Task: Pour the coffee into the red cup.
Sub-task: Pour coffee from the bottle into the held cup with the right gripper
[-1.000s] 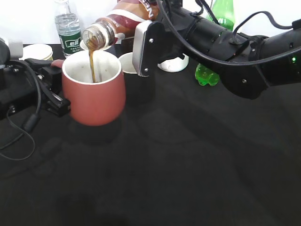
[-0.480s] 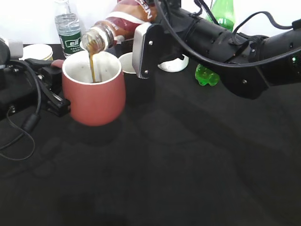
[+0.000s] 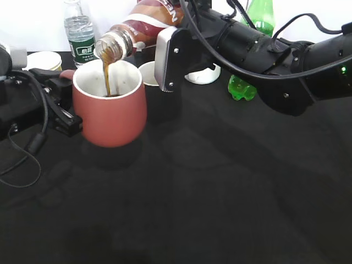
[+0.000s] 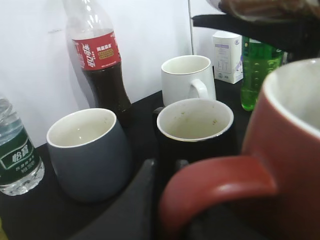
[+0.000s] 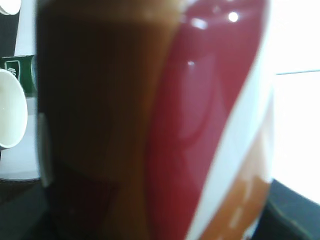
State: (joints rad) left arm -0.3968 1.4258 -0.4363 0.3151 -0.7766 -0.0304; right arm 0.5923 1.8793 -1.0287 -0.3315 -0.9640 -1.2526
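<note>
The red cup (image 3: 110, 107) is at the left of the table, held well above it by its handle (image 4: 215, 182) in my shut left gripper (image 3: 69, 118). My right gripper (image 3: 170, 38) is shut on the coffee bottle (image 3: 140, 27), which is tipped mouth-down to the left above the cup. A thin brown stream of coffee (image 3: 107, 77) runs from the bottle's mouth into the cup. In the right wrist view the bottle's label (image 5: 200, 120) fills the frame and hides the jaws.
Behind the red cup stand a grey cup (image 4: 90, 150), a black cup (image 4: 195, 125), a white mug (image 4: 187, 77), a cola bottle (image 4: 102, 65), a water bottle (image 3: 80, 30) and a green bottle (image 3: 256, 49). A yellow paper cup (image 3: 45, 59) stands at far left.
The bottle's mouth has hardly moved and the stream keeps running into the red cup. The left gripper and cup have not moved.
</note>
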